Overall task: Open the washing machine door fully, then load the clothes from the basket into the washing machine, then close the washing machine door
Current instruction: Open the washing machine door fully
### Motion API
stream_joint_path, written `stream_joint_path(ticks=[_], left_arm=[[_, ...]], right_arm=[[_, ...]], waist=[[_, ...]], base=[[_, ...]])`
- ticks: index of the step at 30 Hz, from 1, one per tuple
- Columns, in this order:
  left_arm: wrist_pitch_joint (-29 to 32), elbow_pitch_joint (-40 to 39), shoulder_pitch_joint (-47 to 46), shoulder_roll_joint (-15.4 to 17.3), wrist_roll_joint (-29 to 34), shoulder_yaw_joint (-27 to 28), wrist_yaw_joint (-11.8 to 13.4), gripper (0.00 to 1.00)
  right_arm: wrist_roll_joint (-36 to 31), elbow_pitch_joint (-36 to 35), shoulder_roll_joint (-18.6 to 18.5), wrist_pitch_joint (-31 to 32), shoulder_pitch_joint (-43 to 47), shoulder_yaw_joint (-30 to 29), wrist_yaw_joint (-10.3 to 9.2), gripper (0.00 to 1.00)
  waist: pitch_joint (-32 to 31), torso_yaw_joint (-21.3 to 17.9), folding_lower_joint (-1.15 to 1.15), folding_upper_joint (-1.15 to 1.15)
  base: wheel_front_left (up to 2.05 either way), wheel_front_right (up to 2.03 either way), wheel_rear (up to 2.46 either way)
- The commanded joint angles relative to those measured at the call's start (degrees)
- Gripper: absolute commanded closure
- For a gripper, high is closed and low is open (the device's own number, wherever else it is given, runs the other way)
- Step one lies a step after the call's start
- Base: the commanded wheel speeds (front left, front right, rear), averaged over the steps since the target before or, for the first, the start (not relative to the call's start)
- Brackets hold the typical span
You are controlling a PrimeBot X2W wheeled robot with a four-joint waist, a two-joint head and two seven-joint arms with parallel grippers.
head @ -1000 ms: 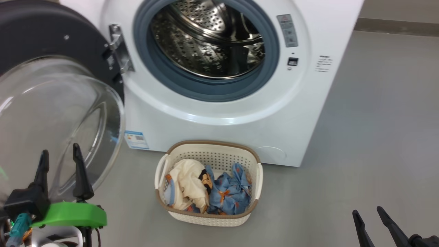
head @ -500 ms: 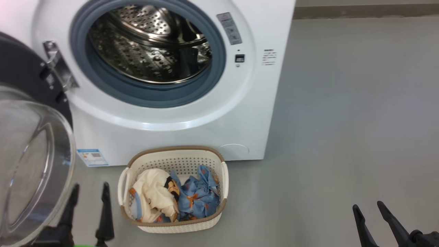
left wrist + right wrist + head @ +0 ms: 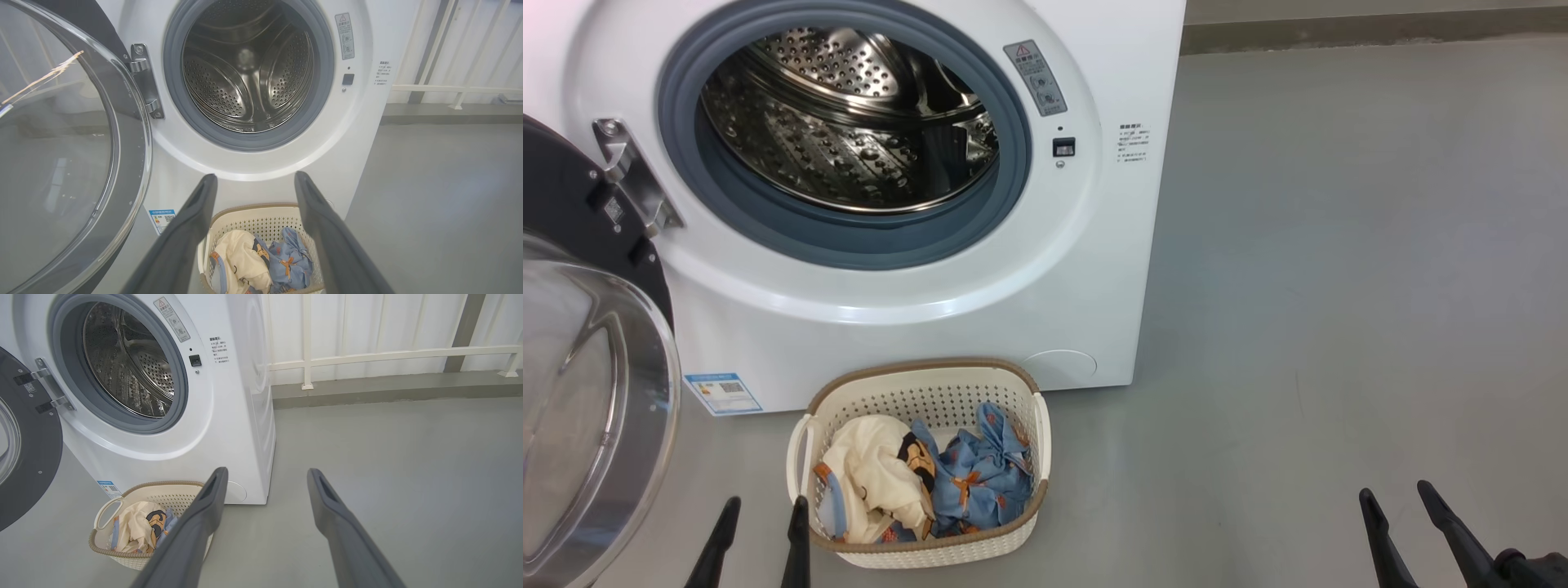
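The washing machine door [image 3: 588,425] stands open, so loading comes next. The left gripper [image 3: 768,503] and right gripper [image 3: 1394,490], spread and empty, must reach the clothes [image 3: 931,482] in the near basket [image 3: 923,369].

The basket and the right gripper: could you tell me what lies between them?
Bare grey floor separates the basket from the right gripper, per the head view.
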Motion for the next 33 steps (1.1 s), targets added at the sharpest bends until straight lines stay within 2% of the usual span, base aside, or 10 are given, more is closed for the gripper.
stream_joint_path(ticks=[1, 11, 33], left_arm=[[-0.59, -1.57, -0.86, 0.23, 0.86, 2.19, -0.14, 0.0], [-0.6, -2.03, 2.58, -1.69, 0.56, 5.05, -0.71, 0.0], [-0.6, -0.59, 3.88, -2.0, -0.72, 5.96, -0.29, 0.0]], right_arm=[[0.32, -1.14, -1.14, -0.68, -0.84, 1.23, 0.09, 0.0], [0.66, -0.45, -0.74, -0.68, -0.31, 0.77, 0.09, 0.0], [0.32, 0.13, -0.77, -0.68, -0.51, 0.85, 0.09, 0.0]], waist=[[-0.08, 0.09, 0.0, 0.0], [-0.89, 0.84, 0.0, 0.0], [-2.13, 1.67, 0.0, 0.0]], base=[[0.0, 0.0, 0.0], [0.0, 0.0, 0.0], [0.0, 0.0, 0.0]])
